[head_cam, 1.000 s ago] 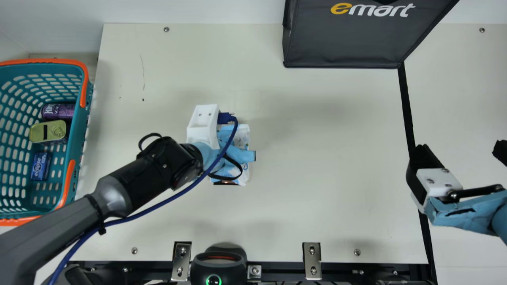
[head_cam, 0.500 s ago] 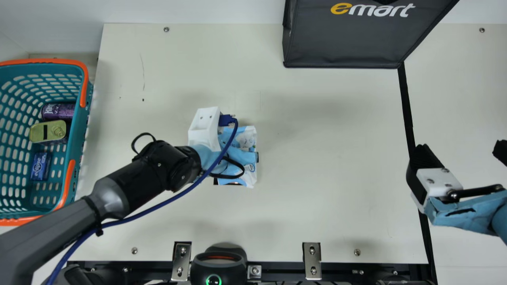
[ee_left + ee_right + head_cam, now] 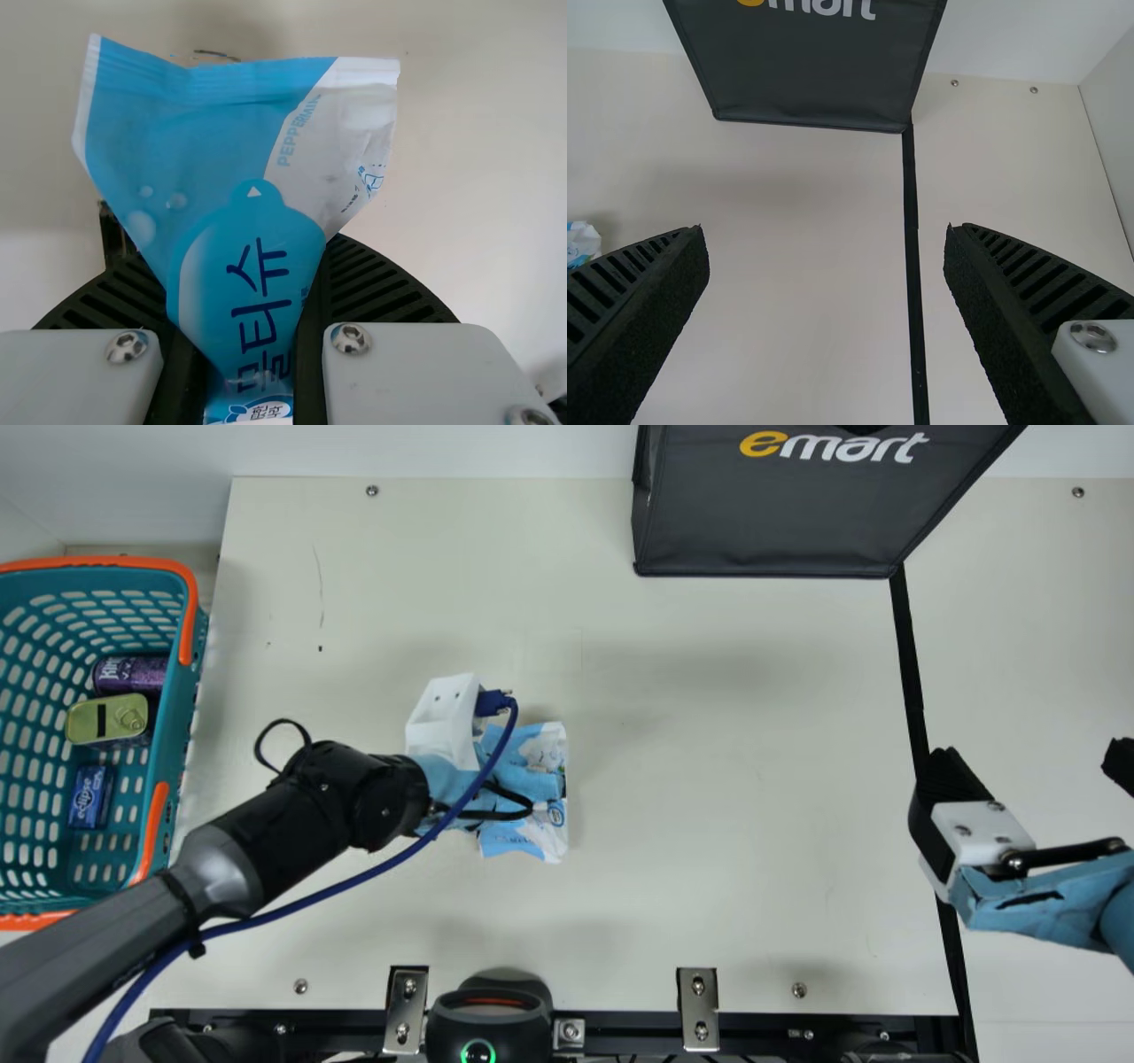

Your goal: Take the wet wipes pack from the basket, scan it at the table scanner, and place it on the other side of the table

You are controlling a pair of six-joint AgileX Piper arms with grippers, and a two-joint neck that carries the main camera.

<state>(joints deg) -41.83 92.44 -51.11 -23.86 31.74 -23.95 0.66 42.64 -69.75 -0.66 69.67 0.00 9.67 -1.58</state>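
Note:
Over the left-centre of the table, my left gripper [image 3: 505, 779] holds the wet wipes pack [image 3: 542, 834], whose blue and white ends stick out past the arm. In the left wrist view the pack [image 3: 239, 204] is pinched between the ribbed fingers of my left gripper [image 3: 244, 354]. My right gripper [image 3: 1032, 766] stands at the table's right edge with its fingers wide apart; in the right wrist view, nothing is between the fingertips of that gripper [image 3: 826, 235]. The black scanner [image 3: 490, 1019] sits at the table's near edge. The teal basket [image 3: 182, 726] is at the far left.
Inside the basket lie a purple can [image 3: 130, 676], a green-gold tin [image 3: 106, 720] and a blue box [image 3: 90, 797]. A black bag [image 3: 771, 514] stands at the back. Metal brackets [image 3: 697, 1010] line the near edge, and bare table [image 3: 753, 779] lies between the pack and my right gripper.
My left gripper first shifted slightly right, then back left and toward the near edge, carrying the pack along. My right arm has kept still.

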